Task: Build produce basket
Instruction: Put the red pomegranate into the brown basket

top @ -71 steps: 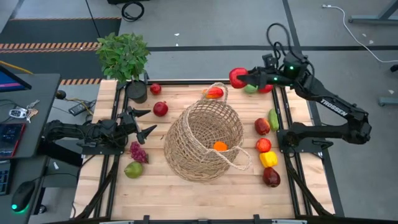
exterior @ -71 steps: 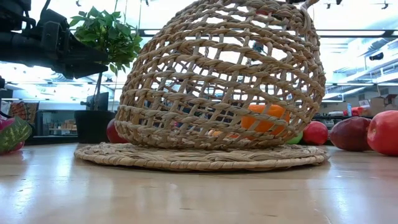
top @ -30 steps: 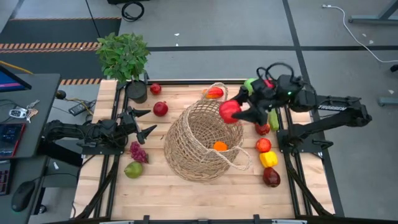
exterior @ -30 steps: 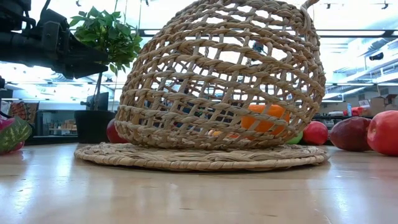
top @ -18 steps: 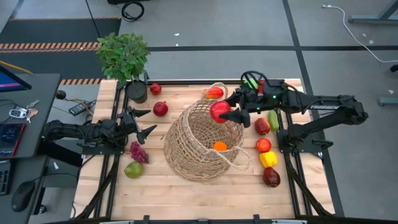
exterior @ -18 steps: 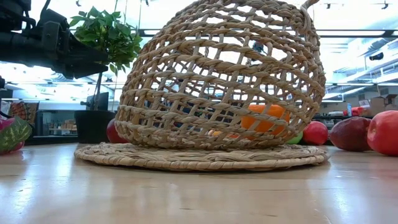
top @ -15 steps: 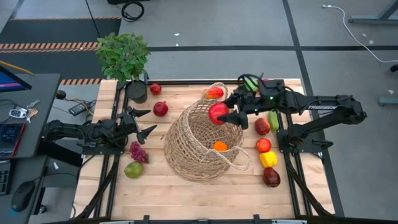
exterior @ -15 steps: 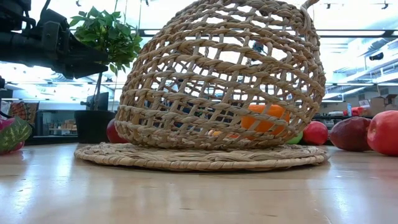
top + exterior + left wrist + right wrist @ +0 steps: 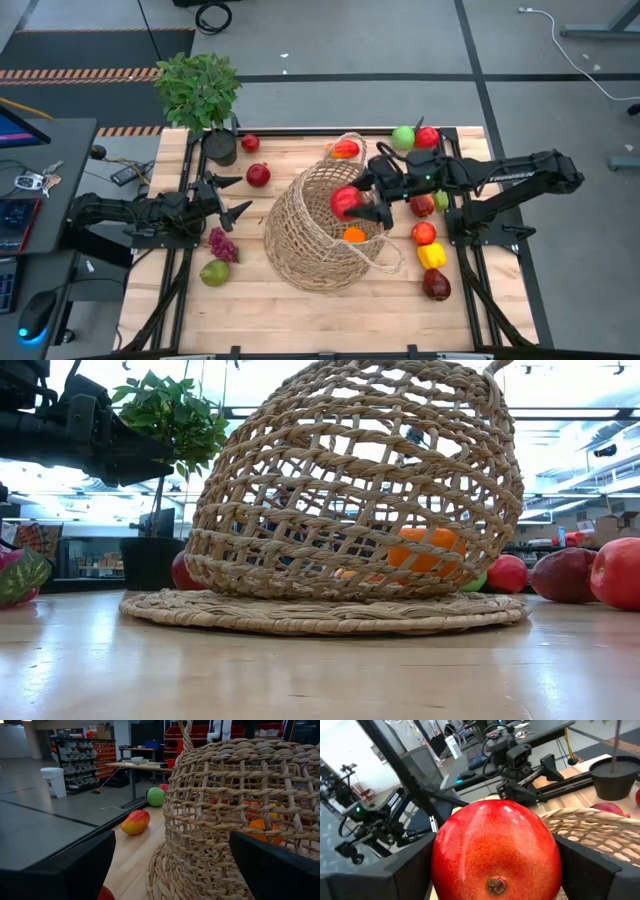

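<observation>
Holding a red fruit [image 9: 345, 201] pinched in my right end effector [image 9: 366, 200] just right of frame centre, I hang directly over the basket [image 9: 300, 245] mouth below, while my left end effector [image 9: 232, 196] waits spread at left.

Basket [image 9: 325, 230] mid-table; fruit [image 9: 345, 201] in right end effector [image 9: 372, 199] above opening.

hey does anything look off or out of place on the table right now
No: the basket is standing upright, its mouth facing the right end effector, which holds a red fruit over the opening. Most produce lies loose on the table.
</observation>
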